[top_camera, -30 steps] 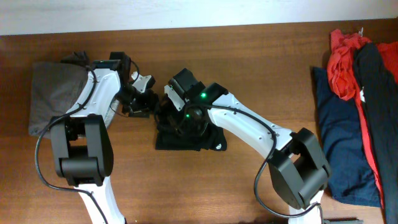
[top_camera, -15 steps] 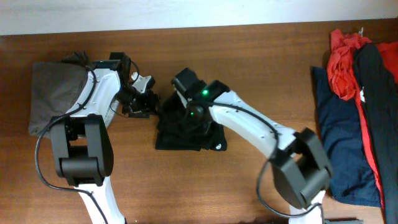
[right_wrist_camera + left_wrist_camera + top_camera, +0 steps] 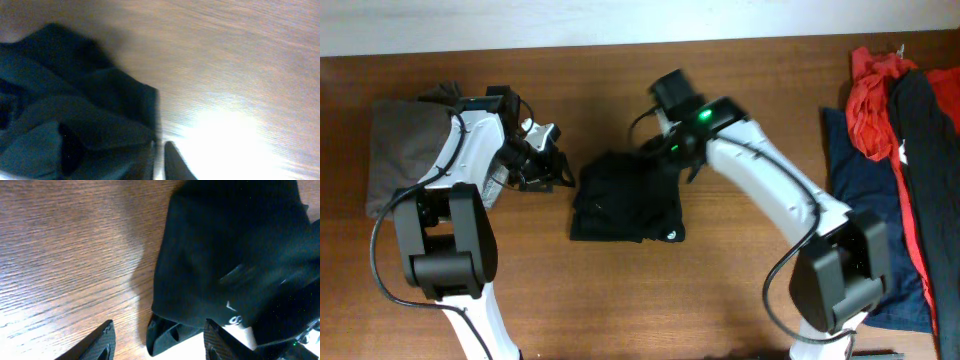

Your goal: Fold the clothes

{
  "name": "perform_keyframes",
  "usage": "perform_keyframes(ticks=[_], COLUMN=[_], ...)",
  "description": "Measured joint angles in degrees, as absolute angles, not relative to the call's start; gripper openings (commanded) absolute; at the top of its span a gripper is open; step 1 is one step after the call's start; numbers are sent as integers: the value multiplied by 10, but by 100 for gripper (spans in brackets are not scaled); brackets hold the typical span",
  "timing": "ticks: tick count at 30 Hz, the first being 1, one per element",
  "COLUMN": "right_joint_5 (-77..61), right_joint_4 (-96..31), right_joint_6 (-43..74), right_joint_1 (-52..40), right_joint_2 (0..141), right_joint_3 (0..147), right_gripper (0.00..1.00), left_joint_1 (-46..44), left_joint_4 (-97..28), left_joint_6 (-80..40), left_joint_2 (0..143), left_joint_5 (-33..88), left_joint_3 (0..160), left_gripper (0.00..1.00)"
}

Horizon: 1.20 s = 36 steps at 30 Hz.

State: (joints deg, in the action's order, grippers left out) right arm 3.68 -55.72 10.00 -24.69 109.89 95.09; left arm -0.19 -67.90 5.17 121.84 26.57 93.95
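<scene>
The black T-shirt [image 3: 620,200] lies folded into a small square at the table's middle, its white logo [image 3: 670,236] at the lower right corner. My left gripper [image 3: 556,172] is open beside the shirt's left edge. In the left wrist view the shirt [image 3: 225,255] fills the right side, and a fold of its edge lies between the spread fingers [image 3: 162,342]. My right gripper [image 3: 669,152] holds up the shirt's upper right corner. In the blurred right wrist view its fingers [image 3: 161,162] are closed on the cloth's edge [image 3: 90,115].
A grey folded garment [image 3: 405,150] lies at the far left under the left arm. A pile of red [image 3: 870,110], navy [image 3: 865,220] and long black [image 3: 925,150] garments lies along the right edge. Bare wood surrounds the shirt.
My right arm has swung up and to the right off the shirt's middle, uncovering the folded shirt. My left gripper has stayed by the shirt's left edge.
</scene>
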Motion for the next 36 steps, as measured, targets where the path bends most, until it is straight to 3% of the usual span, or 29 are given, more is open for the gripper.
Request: perform_keyframes(ticks=[4,10,14,17,25,28,31,35,36], right_joint_5=[41,-41,-130,-184,-186,-166,-131,-37,-28], right_joint_4=[-594,-623,-618,-601,-523,-509,-495,-493,-495], right_joint_6=[109,79,26,-9,-23,-17,1,46,49], right_joint_1=[-192,-191,-207,-239,-349,-365,-369,-366,-365], right_joint_2=[1099,1099,1099,1099,1133,1148,1153,1167,1170], right_joint_3=[951,951,951,950,924,917,916,910,908], right_gripper=[36,39,59,67,68,67,46,37,24], left_joint_1=[-3,-2,-2,-2,0,12,28,38,38], left_joint_4=[-679,-666,-650,-650,-664,-679,-685,-695,-695], left_joint_6=[52,51,51,52,52,51,52,56,57], left_joint_2=[1218,1218,1218,1218,1218,1218,1218,1218,1218], left_joint_5=[266,274,295,303,308,309,310,311,311], left_joint_3=[940,940,940,940,940,940,940,940,940], left_gripper=[57,57,57,57,57,57,57,57,57])
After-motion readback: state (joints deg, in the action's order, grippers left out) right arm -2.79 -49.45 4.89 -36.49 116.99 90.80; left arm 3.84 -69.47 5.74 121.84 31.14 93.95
